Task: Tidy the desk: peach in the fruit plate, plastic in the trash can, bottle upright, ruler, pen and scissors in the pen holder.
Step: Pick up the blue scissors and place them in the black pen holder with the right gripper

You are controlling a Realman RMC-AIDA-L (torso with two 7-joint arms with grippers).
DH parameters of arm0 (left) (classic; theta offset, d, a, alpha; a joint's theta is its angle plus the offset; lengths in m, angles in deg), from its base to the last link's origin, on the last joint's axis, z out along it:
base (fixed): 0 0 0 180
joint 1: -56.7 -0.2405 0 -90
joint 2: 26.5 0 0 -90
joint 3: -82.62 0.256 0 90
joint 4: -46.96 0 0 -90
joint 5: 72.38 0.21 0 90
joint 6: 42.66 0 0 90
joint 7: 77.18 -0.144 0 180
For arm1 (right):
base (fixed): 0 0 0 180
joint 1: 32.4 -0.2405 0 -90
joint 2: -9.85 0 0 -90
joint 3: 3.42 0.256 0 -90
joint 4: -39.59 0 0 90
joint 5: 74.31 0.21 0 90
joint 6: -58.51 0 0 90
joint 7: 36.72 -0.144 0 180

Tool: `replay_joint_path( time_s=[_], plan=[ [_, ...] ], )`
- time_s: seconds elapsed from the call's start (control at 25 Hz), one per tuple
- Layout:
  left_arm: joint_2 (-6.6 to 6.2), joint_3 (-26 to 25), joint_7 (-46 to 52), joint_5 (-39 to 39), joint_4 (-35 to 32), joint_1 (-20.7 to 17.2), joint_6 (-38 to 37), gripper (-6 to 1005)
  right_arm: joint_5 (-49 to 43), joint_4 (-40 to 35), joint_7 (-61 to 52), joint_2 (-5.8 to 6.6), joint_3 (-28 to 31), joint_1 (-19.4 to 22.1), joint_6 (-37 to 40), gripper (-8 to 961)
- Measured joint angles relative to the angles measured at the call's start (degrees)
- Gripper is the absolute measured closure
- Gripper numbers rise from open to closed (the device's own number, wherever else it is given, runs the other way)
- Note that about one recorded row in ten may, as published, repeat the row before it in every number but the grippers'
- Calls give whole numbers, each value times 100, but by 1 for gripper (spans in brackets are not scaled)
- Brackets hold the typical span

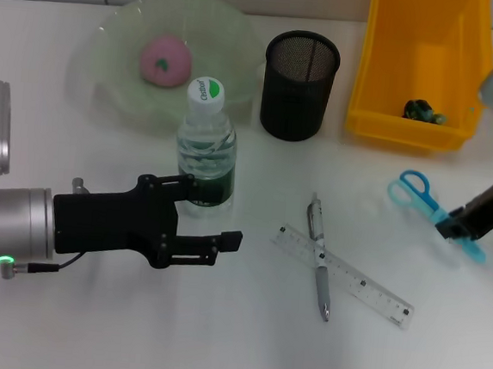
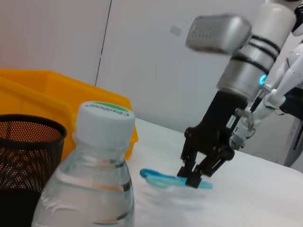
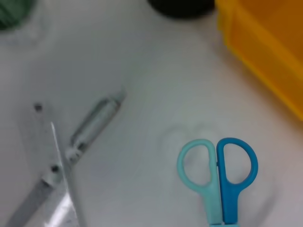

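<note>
I've got the R gripper down over the blue plastic-handled scissors, fingers around blade end, closure unclear. Light, stiff, slippery; grip near pivot. L gripper open beside clear bottle.

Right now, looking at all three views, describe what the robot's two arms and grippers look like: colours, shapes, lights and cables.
The left gripper is matte black and angular, on a silver cylindrical wrist with a small green light and a thin cable. The right gripper is also black with slim fingers, mounted on a silver-grey arm with dark bands and a blue light; thin cables run beside it.
</note>
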Motion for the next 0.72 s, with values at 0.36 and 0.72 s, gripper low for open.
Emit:
replay_joint_path(
  time_s=[0.36,0.72],
  plan=[
    [-1,-1,0,0,0,2,0,233,1871,-602,1296,67,2298,229,1021,743],
    [-1,-1,-23,-2,-10,11,25,233,4388,1292,3199,135,3300,206,-6,734]
  ],
)
